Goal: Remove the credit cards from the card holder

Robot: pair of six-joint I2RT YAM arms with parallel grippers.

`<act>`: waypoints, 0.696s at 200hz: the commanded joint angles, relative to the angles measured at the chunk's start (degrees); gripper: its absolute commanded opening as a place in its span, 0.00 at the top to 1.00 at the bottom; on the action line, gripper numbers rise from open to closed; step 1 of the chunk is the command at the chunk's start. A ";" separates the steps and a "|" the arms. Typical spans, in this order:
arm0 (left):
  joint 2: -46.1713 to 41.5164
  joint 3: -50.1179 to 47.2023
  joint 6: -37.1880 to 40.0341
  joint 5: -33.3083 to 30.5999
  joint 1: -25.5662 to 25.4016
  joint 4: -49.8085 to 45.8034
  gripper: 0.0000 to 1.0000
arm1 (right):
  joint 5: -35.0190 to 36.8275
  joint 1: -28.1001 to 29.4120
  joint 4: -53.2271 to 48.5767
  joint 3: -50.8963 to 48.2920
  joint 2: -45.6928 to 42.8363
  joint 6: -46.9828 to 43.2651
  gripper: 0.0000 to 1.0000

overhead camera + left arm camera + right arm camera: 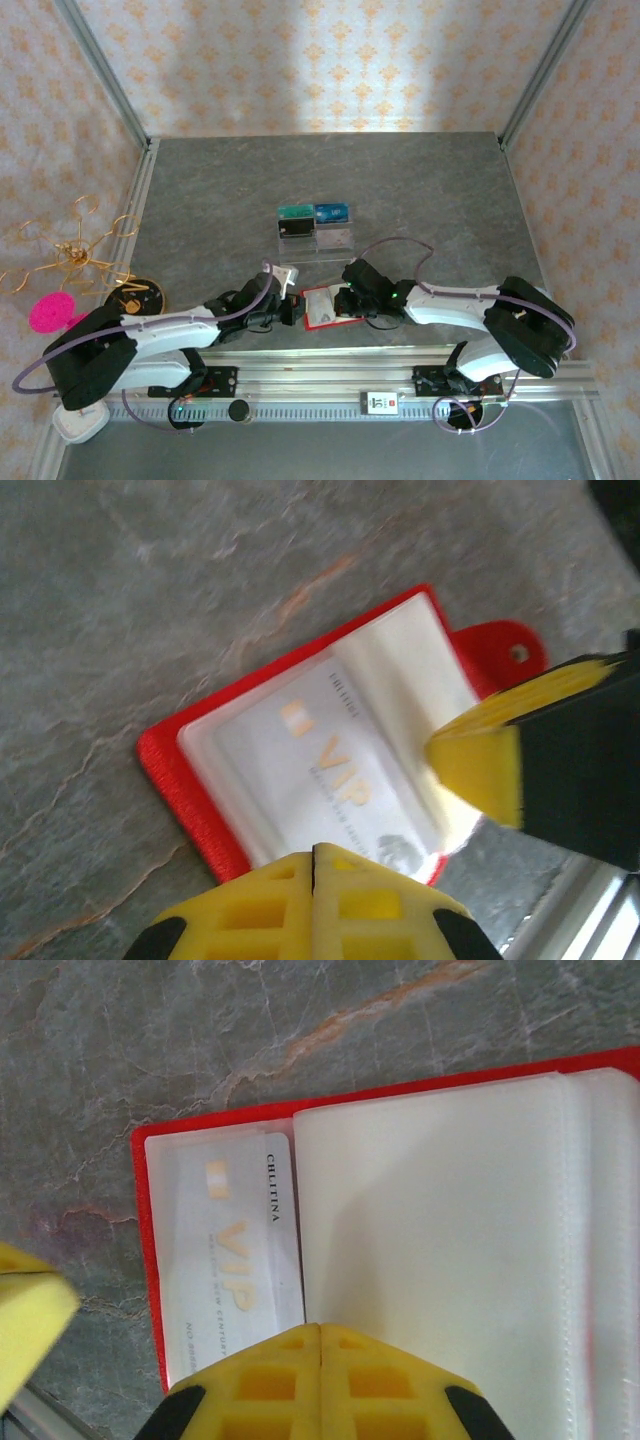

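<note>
So the red card holder (322, 310) is lying open like a book on the grey stone-look surface (420, 190), close to the arm bases, with an arm coming in from each side. The left gripper (292, 312) sits at its left edge and the right gripper (347, 297) over its middle.

From the left wrist, the left gripper (313, 852) has its yellow fingers pressed together right at the near edge of the card holder (400, 670). I can't tell if anything is pinched in there. It's the same from the right wrist: the right gripper (320, 1330) has its fingers closed up tight over the holder's (440, 1240) middle.

A pale silvery VIP card (320, 770) (gold lettering) is still tucked in a whitish pocket; the right wrist view shows that card (235, 1260) in the left-hand pocket.

Further back, well apart from the holder, is a clear tray (316, 255) holding a teal card (295, 212), a blue card (332, 212), a black card (294, 231) and a grey card (335, 238).
</note>
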 commanded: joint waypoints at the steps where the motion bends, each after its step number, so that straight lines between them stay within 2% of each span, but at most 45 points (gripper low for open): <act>1: 0.92 1.68 0.38 0.60 -0.85 -0.92 0.98 | 2.36 0.04 -1.40 0.50 -1.85 -1.68 0.93; 28: 6.20 3.42 0.61 2.26 -1.73 2.32 1.00 | 1.95 0.01 -1.44 0.58 -2.29 -2.09 0.87; 99: 8.02 3.66 0.70 1.09 -2.26 0.00 1.00 | 1.22 0.02 -1.20 -0.97 -4.31 -2.39 0.85; 139: 12.35 2.19 0.40 1.35 -2.22 3.43 1.00 | -0.19 0.05 0.37 -1.67 -3.57 -2.71 0.82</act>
